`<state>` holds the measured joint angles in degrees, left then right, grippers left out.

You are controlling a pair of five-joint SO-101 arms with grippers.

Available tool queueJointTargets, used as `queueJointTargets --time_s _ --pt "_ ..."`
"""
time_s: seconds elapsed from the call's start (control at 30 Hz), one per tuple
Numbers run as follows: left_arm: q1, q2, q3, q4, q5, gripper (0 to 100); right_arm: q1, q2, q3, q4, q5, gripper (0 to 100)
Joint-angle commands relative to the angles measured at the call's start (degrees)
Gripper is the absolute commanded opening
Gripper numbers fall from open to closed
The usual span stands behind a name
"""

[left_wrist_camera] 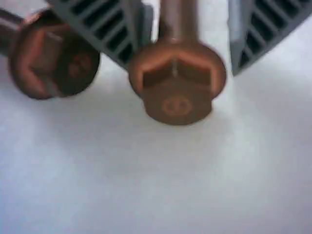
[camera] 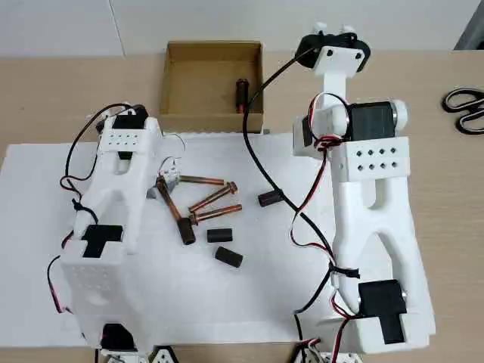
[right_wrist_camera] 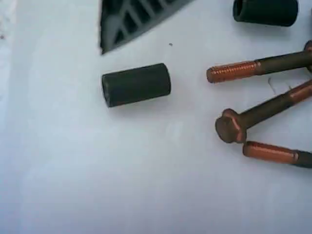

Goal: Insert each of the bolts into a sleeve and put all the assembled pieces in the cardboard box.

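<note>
The left pincer (left_wrist_camera: 187, 48) is down on the white sheet (camera: 249, 302). Its two ribbed fingers (left_wrist_camera: 97, 24) stand open on either side of a bolt (left_wrist_camera: 177, 87), with a gap showing on one side of the shank. A second bolt head (left_wrist_camera: 51, 61) lies just beside it.

In the high view, three bare bolts (camera: 213, 197) lie close together near the middle of the sheet. A fourth (camera: 172, 206) lies aslant with its tip in a sleeve (camera: 187, 233).

Three loose sleeves rest nearby. Two (camera: 220, 235) (camera: 228, 258) lie below the bolts, and the third (camera: 270, 198) is off to one side.

The right pincer (right_wrist_camera: 134, 19) shows one dark finger near that third sleeve (right_wrist_camera: 136, 84), not touching it. I cannot tell whether this pincer is open or closed.

The box (camera: 175, 98) sits on the desk (camera: 45, 98) at the sheet's far edge, with one assembled piece (camera: 242, 92) inside. Scissors (camera: 465, 110) lie on the desk, well apart.
</note>
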<state>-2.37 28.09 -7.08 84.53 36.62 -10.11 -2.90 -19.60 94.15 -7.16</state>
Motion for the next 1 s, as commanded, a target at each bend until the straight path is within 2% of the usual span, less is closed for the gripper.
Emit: queueJointTargets --time_s 0.0,0.13,0.2,0.37,0.5,0.7,0.8,0.9,0.97 --pt "0.0 0.18 -0.13 -1.32 0.35 9 0.66 -2.15 0.09 0.04 0.53 26.7" --pt "0.09 2.46 0.13 -0.88 0.35 8 0.66 -2.15 0.09 0.31 0.53 26.7" --pt "0.35 2.46 -0.4 1.93 0.35 1 0.66 -2.15 0.18 0.57 0.53 26.7" --pt "0.09 -0.35 -5.93 10.55 0.26 0 0.22 -2.15 3.6 0.48 0.26 26.7" --pt "0.09 -3.69 -9.54 15.03 0.26 0 -3.03 -2.42 10.73 0.57 0.18 26.7" --pt "1.49 -11.6 -9.98 15.03 0.26 0 -10.07 -2.33 22.42 0.13 1.23 26.7" --pt "2.29 -14.68 -9.8 14.59 0.09 0 -12.26 -2.68 22.95 0.4 10.11 26.6" --pt "1.85 -16.79 -9.63 14.77 0.09 0 -10.86 -2.68 19.52 0.4 20.66 26.6" --pt "0.88 -17.49 -9.63 15.82 0.09 0 -9.1 -2.68 15.82 0.13 23.38 26.6"
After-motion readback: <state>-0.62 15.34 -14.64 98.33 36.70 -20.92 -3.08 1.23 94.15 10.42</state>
